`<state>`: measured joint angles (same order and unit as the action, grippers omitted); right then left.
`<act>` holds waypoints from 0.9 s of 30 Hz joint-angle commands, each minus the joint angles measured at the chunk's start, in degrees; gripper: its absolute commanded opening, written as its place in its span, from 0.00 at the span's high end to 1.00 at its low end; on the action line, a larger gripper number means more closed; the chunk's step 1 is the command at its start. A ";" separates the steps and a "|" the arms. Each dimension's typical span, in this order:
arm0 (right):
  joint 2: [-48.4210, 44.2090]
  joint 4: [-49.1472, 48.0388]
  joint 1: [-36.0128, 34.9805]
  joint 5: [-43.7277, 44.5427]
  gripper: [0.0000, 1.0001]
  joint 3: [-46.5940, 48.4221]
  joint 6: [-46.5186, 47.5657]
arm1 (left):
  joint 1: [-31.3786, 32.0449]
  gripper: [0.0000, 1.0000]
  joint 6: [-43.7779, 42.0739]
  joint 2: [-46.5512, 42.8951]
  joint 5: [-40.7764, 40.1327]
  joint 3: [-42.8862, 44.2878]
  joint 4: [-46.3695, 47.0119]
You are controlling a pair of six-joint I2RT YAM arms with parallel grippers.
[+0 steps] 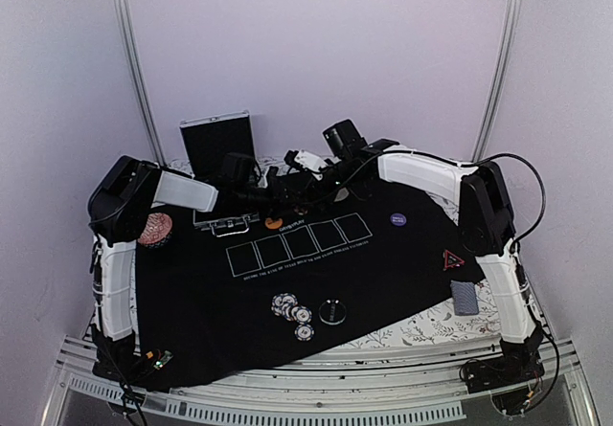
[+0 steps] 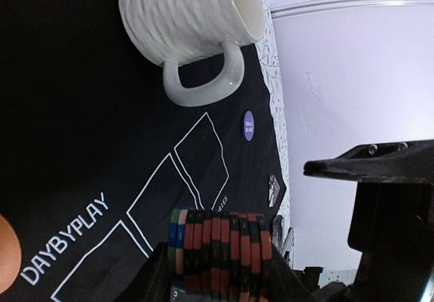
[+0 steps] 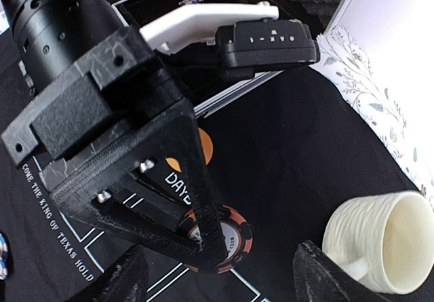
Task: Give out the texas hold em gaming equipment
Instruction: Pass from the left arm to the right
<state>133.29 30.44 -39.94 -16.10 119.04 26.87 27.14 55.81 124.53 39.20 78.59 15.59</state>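
Chip stack (image 2: 217, 251) is clamped in the left hand (image 2: 218, 285) over the far mat (image 1: 192, 292). The right hand (image 3: 227, 278) stands close by, empty. Loose chips (image 1: 292, 313) lie near-centre. Cards (image 1: 465, 297), right, look undealt.

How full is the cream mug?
Empty as far as shows: the right wrist view looks into the mug and sees only bare cream inner wall.
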 commanded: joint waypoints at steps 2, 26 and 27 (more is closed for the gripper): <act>5.23 -2.77 0.29 -0.79 0.27 3.73 1.12 | -0.44 1.00 -0.62 -0.06 1.31 1.23 3.12; 8.50 -5.66 0.30 -6.13 0.40 3.83 2.47 | -1.03 1.00 0.02 -1.18 2.27 -0.49 5.64; 8.51 -5.50 0.26 -6.29 0.40 3.76 2.61 | -1.10 1.00 0.00 -1.21 2.28 -0.53 5.67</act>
<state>140.40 25.43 -39.94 -20.78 121.54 29.41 26.35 55.86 124.53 40.07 78.54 17.80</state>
